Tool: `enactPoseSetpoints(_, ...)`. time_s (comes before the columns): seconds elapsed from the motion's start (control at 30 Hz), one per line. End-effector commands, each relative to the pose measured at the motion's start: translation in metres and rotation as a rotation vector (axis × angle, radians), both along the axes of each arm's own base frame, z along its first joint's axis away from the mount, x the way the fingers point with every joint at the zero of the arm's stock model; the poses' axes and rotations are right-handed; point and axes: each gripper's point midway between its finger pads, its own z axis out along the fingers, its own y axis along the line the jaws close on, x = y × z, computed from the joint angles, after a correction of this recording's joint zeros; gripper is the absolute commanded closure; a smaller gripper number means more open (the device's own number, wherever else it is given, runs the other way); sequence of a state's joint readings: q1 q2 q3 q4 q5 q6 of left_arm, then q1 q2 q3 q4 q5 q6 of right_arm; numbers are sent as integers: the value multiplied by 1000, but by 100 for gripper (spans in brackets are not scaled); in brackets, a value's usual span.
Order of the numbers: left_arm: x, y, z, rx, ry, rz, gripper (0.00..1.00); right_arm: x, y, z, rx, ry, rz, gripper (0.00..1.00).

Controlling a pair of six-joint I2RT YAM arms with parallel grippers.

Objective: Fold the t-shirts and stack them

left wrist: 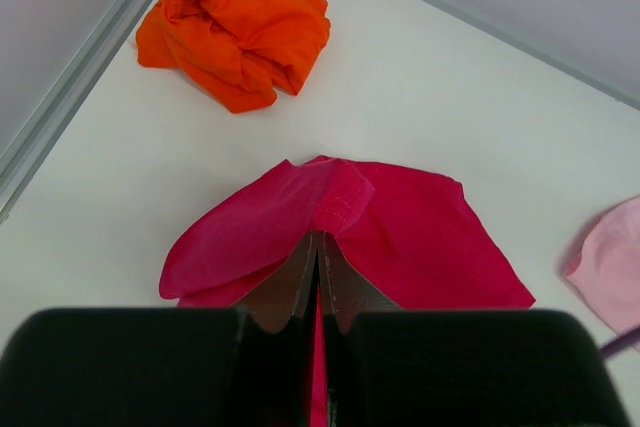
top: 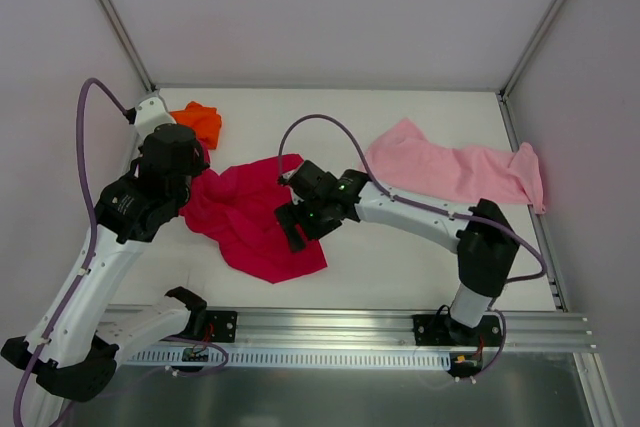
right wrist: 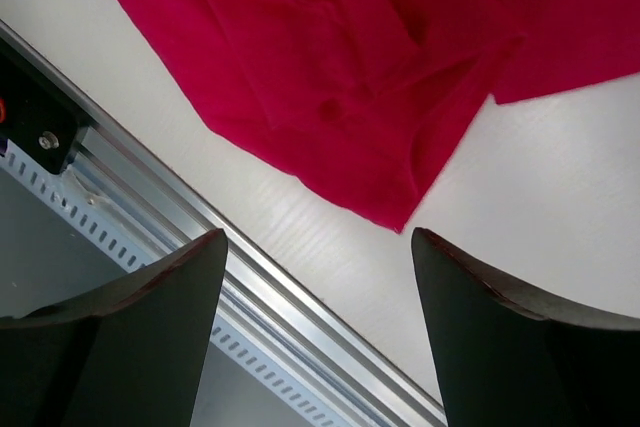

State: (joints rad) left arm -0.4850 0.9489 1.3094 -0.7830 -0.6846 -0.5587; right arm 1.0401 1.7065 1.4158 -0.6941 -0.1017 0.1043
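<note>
We locate the orange t-shirt (top: 197, 122) at the far left corner of the white surface (top: 400, 247). It is bunched into a rumpled mound of soft folds with no clear long axis.

The left fingers (left wrist: 285, 292) are closed tight on a hemmed edge of the crimson t-shirt (top: 250, 217), and the cloth gathers in a fold at the tips. This shirt lies at the left-centre, loosely spread in a rough diamond. Its long axis runs diagonally from the pinched edge toward a pointed corner at the near right. The cloth is thin and matte, with shallow creases.

The right fingers (right wrist: 150, 347) stand wide apart with nothing between them, over the near side of the crimson shirt and close to that pointed corner. Bare surface and the slotted aluminium rail (top: 400, 325) at the near edge show beneath them.

The pink t-shirt (top: 450, 169) lies at the far right, drawn out long. Its axis runs left to right, and its right end is gathered against the side frame. The right arm and its purple cable (top: 320, 122) cross between the crimson and pink shirts.
</note>
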Motion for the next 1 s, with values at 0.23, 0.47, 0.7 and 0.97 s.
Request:
enactPoseSetpoints(0.23,-2,5,13,-2,-43,22,100,-22,70,-48,70,113,117,21)
enactPoseSetpoints(0.47,-10,10,12,8,-36,26,100,-22,70,-71,50,126,114,22)
enactPoseSetpoints(0.7,-15,14,10,16,-25,29,100,-20,64,-84,19,116,101,24)
enactPoseSetpoints(0.97,-22,18,13,18,-31,31,100,-21,51,-95,-25,106,99,28)
